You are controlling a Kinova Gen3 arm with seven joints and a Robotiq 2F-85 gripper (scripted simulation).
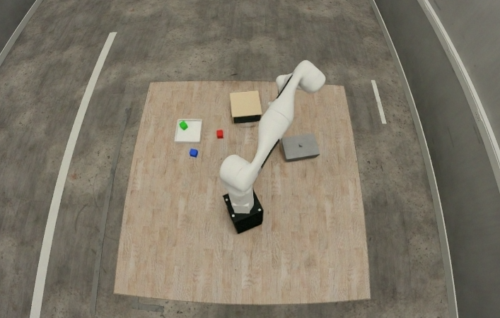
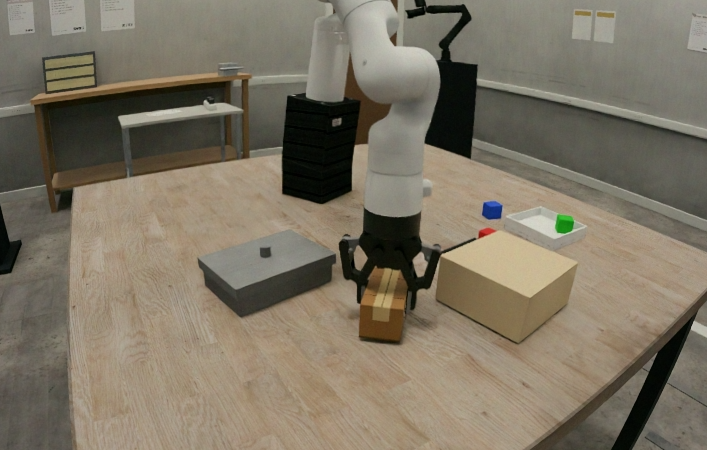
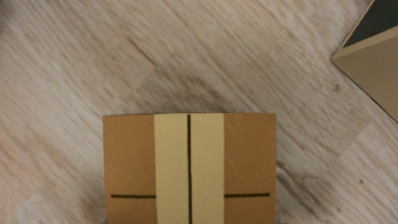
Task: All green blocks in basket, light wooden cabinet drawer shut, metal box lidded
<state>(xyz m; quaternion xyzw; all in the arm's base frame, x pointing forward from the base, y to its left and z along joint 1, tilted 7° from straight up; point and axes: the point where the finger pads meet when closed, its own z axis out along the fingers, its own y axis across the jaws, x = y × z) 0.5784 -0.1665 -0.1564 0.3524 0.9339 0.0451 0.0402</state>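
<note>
Clasps the taped cardboard box (image 2: 382, 319) (image 3: 131, 155) in the gripper (image 2: 386, 303) (image 3: 191, 222), hides both from above beneath the arm (image 1: 277, 118) (image 2: 394, 139), and shows one green block (image 1: 183, 125) (image 2: 564, 223) inside the white basket (image 1: 190, 135) (image 2: 534, 223), contents of the lidded metal box (image 1: 300, 152) (image 2: 283, 265) unseen.

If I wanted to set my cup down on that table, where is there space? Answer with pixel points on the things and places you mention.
Best is the wide stretch in front of the cardboard box (image 2: 382, 327) (image 3: 130, 155), or left of the gray metal box (image 1: 300, 152) (image 2: 271, 279). It's crowded where the gripper (image 2: 386, 299) straddles the cardboard box, close to the cabinet (image 1: 245, 103) (image 2: 506, 279) (image 3: 380, 65).
</note>
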